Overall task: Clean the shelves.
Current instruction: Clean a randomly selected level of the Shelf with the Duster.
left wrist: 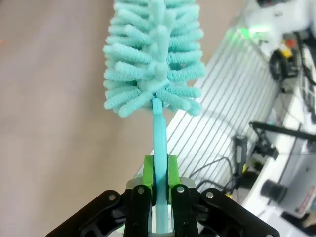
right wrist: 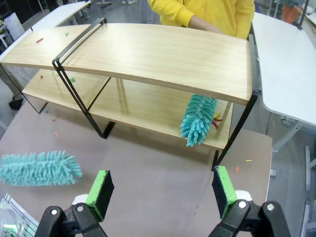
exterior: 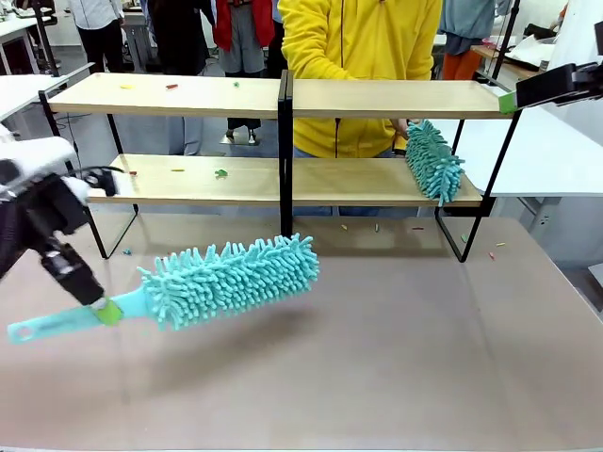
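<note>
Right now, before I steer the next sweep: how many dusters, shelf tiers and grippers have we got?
Teal dusters: 2 (held duster; far duster at the lower tier's right end)
Shelf tiers: 2 (upper tier; lower tier)
Grippers: 2 (left gripper shut on the held duster's handle; right gripper open)
Total: 6

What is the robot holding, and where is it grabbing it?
The left gripper pinches the teal duster by its flat handle; the right gripper is open and empty.
</note>
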`<state>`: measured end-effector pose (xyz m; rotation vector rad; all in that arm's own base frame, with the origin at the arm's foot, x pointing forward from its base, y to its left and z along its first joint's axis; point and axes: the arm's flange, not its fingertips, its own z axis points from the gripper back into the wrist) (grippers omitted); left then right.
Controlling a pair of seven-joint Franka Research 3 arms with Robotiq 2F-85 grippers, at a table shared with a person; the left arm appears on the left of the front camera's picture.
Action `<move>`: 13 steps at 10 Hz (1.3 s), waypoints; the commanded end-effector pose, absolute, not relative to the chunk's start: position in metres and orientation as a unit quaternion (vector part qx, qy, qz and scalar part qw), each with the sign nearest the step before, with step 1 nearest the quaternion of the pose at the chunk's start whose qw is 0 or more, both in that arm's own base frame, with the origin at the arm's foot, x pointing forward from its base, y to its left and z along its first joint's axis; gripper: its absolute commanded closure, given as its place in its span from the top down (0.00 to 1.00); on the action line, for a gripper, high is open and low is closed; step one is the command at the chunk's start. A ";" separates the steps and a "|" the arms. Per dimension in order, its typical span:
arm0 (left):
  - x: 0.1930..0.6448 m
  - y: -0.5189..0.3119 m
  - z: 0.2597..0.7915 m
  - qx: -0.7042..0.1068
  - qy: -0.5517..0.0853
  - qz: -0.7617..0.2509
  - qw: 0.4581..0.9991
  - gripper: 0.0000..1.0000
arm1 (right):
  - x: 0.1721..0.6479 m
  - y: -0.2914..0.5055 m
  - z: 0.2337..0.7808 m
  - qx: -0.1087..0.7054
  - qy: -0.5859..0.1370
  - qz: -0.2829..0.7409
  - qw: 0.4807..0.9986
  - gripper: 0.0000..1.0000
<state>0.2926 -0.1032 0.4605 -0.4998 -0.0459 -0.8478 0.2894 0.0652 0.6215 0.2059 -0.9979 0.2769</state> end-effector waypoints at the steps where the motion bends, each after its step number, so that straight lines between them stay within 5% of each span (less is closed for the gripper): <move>1: 0.281 -0.093 0.476 -0.247 -0.037 -0.451 0.857 0.12 | 0.290 0.063 0.621 0.099 -0.476 0.136 0.863 1.00; 3: 0.296 -0.105 0.455 -0.239 -0.017 -0.405 0.882 0.12 | 0.290 0.063 0.621 0.099 -0.476 0.136 0.863 1.00; 8: 0.274 -0.124 0.402 -0.158 -0.103 -0.164 0.968 0.12 | 0.290 0.063 0.621 0.099 -0.476 0.136 0.863 1.00; 13: 0.280 -0.130 0.369 -0.056 -0.112 -0.081 0.989 0.12 | 0.290 0.063 0.621 0.099 -0.476 0.136 0.863 1.00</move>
